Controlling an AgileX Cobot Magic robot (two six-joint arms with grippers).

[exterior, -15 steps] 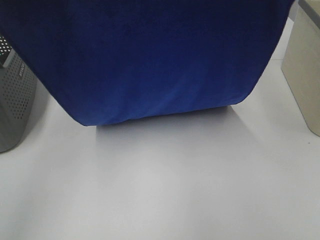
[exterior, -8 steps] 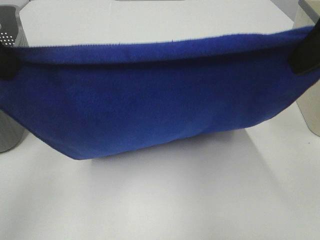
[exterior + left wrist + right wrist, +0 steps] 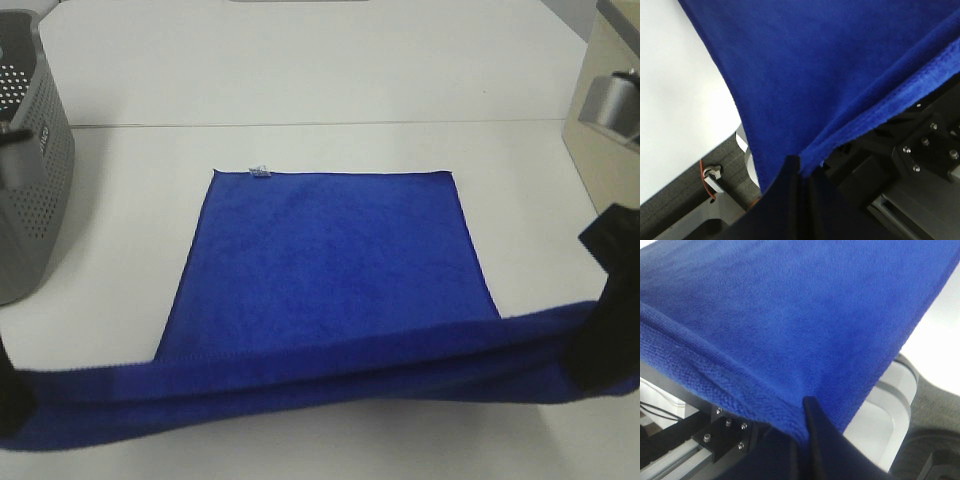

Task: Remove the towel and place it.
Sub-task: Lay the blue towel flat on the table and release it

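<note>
Seen from the high camera, the towel [image 3: 330,260] lies mostly flat at the centre of the white desk [image 3: 300,70]. Its far hem, toward 12 o'clock, carries a small white tag [image 3: 260,170], and its near hem is raised off the desk as a taut band running from 8 o'clock to 4 o'clock. At the 2 ends of that band this view gives only dark blurs: the left claw [image 3: 10,398] at 8 o'clock and the right claw [image 3: 600,345] at 4 o'clock. The wrist cameras show the grips. In the left wrist view the left claw's 2 black fingers [image 3: 785,200] are pressed together on a corner of the blue cloth. In the right wrist view the right claw's fingers [image 3: 820,440] pinch the opposite corner in the same way. Only the high view takes in the grey perforated basket [image 3: 35,200] at 9 o'clock and the beige box [image 3: 605,140] at 2 o'clock, neither touching the flat part of the towel.
</note>
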